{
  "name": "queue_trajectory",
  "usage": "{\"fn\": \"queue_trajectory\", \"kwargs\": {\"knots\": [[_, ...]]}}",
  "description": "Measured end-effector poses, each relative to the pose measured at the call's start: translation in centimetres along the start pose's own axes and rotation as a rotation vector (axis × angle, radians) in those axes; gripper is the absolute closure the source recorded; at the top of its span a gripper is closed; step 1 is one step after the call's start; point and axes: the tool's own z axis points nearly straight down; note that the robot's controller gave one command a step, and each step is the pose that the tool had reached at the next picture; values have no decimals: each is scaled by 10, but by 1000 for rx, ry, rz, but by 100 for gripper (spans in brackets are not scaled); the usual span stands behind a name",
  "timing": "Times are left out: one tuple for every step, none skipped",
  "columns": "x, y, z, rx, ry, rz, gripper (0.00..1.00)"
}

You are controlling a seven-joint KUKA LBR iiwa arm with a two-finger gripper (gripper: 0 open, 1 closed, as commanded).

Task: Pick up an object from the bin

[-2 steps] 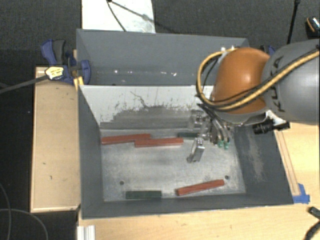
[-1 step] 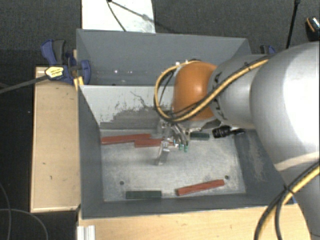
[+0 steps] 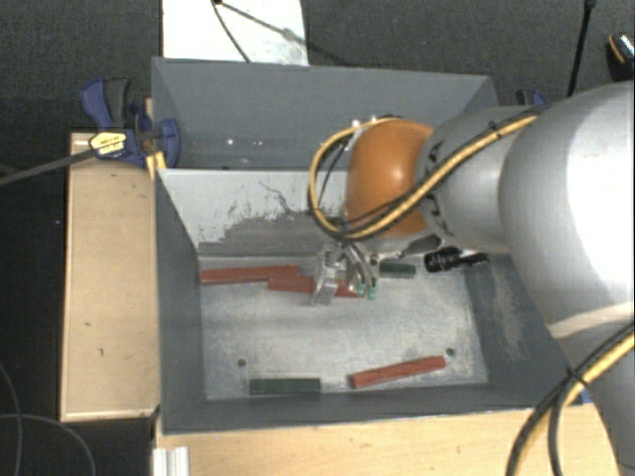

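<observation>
The bin (image 3: 184, 296) was of grey sheet metal with a matt finish. Its back wall was rubbed and scratched to a paler grey, and its floor looked rough, sprinkled with fine pale specks. The two red-brown bars (image 3: 248, 276) at the back and the red-brown bar (image 3: 397, 372) at the front had a dull, even surface; whether it was plastic or painted wood I could not tell. The dark green bar (image 3: 285, 387) at the front was matt too. The hand (image 3: 332, 286) looked like bare metal, lightly shining. The orange cover (image 3: 387, 181) above it was smooth and glossy, the arm's silver shell (image 3: 566, 196) was smooth with a soft sheen, and the yellow cable (image 3: 466, 152) had a smooth sheath.
</observation>
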Motion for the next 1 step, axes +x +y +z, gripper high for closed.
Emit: {"fn": "queue_trajectory", "kwargs": {"knots": [[-10, -25, -189, -1, -8, -89, 100]]}}
